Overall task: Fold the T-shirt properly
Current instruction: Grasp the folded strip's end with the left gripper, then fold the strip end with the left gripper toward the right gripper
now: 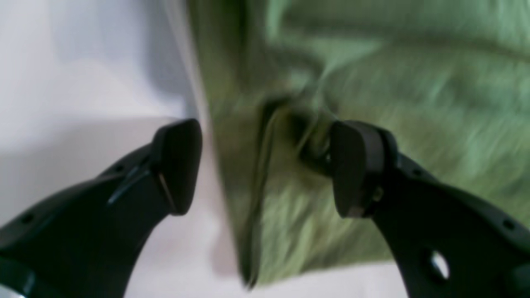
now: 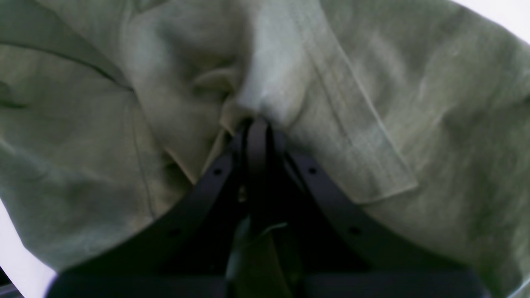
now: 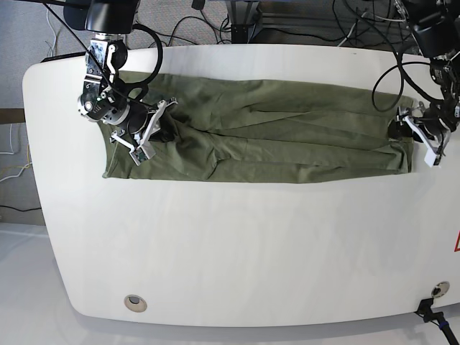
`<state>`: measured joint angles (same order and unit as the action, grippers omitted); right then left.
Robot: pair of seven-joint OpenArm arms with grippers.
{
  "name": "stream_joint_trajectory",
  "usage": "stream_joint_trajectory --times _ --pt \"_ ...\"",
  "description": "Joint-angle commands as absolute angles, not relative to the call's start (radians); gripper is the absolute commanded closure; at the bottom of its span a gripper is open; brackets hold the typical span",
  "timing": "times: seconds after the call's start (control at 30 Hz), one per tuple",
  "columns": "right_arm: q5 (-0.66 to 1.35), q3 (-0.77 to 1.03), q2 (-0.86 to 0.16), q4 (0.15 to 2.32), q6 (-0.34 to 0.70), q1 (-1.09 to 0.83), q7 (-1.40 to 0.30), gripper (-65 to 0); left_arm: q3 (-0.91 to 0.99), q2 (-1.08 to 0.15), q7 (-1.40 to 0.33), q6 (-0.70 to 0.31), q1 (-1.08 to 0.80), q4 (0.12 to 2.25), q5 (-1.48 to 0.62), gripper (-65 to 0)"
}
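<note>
T-shirt (image 3: 259, 133) lies in a long band across the tabletop (image 3: 237, 251). Right gripper (image 2: 256, 124) pinches cloth; left gripper (image 1: 265, 165) stands spread at the end. Next, regrasp and fold crosswise.

The left wrist view is smeared by motion, so the T-shirt (image 1: 372, 103) shows no clear weave or seams there. In the right wrist view the right pincer (image 2: 257, 124) buries its tips in cloth. The base view cuts off the tabletop (image 3: 237, 251) at its right edge.
</note>
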<state>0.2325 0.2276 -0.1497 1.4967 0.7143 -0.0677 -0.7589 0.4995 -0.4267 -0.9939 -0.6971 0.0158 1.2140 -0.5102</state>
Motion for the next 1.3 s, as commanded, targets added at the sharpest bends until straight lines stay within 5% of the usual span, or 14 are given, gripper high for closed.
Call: stream_joint_trajectory --times 0.0,0.13,0.37,0.63,0.93,1.27 --pt "0.162 0.226 -0.159 1.491 0.698 -0.076 -0.828 0.0 0.493 -0.44 -0.99 -0.698 0.022 1.19 -0.521 -45.4" --pt "0.162 0.226 -0.159 1.491 0.698 -0.076 -0.828 0.0 0.447 -0.438 -0.957 -0.698 0.022 1.193 -0.524 -41.2" --pt "0.162 0.228 -0.159 1.491 0.698 -0.076 -0.828 0.0 0.447 -0.412 -0.908 -0.698 0.019 1.191 -0.519 -0.4" --pt "0.162 0.228 -0.157 1.491 0.698 -0.076 -0.828 0.0 0.449 -0.404 -0.912 -0.698 -0.054 1.428 -0.527 0.0" --pt "0.162 0.228 -0.156 1.491 0.698 -0.076 -0.828 0.0 0.447 -0.254 -1.092 -0.698 -0.119 1.836 -0.526 0.0" --pt "0.163 0.228 -0.136 1.491 0.698 -0.076 -0.828 0.0 0.246 -0.139 -1.116 -0.698 -0.079 1.876 -0.526 0.0"
